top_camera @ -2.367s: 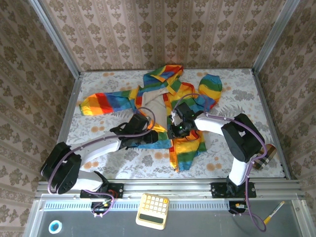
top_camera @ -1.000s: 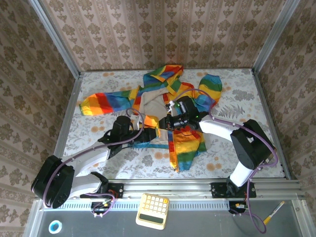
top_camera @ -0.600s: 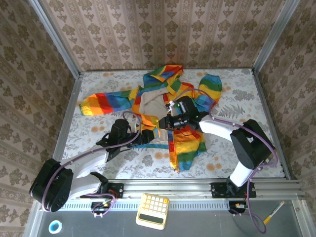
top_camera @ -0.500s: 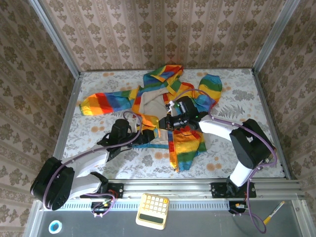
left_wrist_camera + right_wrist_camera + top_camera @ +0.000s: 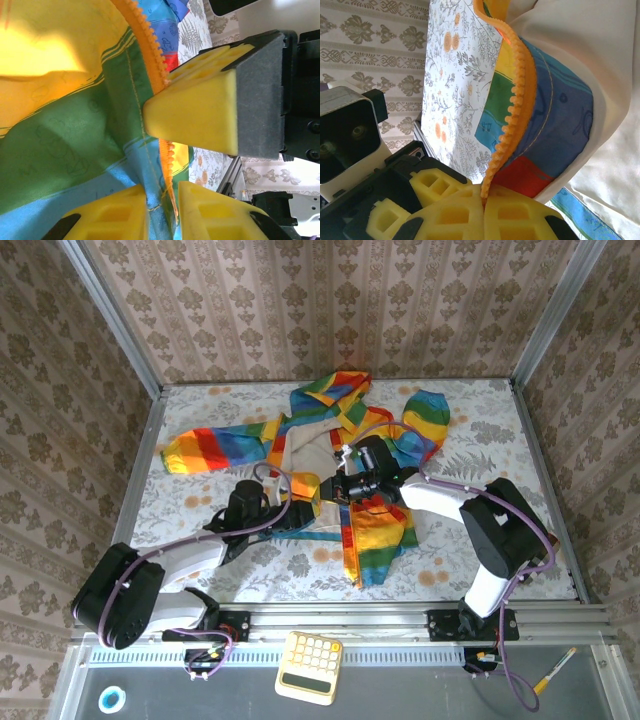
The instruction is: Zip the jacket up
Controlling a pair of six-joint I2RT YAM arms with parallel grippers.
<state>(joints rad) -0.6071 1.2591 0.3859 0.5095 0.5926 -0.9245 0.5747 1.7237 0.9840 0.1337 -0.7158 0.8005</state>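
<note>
The rainbow-striped jacket point(image 5: 215, 445) lies open on the table, beige lining up, hood at the back. My right gripper point(image 5: 335, 490) is over its middle and shut on the end of one orange zipper edge point(image 5: 517, 115), pinched between its pads point(image 5: 484, 192). My left gripper point(image 5: 303, 512) sits just left of it. Its yellow pads point(image 5: 162, 197) are part open around the blue-green front panel point(image 5: 65, 135) and the same orange zipper edge point(image 5: 150, 55). The right gripper point(image 5: 200, 115) pinches that edge.
The floral tablecloth point(image 5: 200, 530) is walled by patterned panels on three sides, with a metal rail point(image 5: 340, 618) at the front. Beyond the rail lie a yellow calculator point(image 5: 310, 667), a pen point(image 5: 555, 670) and a blue tape roll point(image 5: 110, 699).
My left gripper is still at the jacket's front edge beside the right gripper, and its jaws have closed in on the fabric. The right gripper has kept its hold on the zipper edge.
</note>
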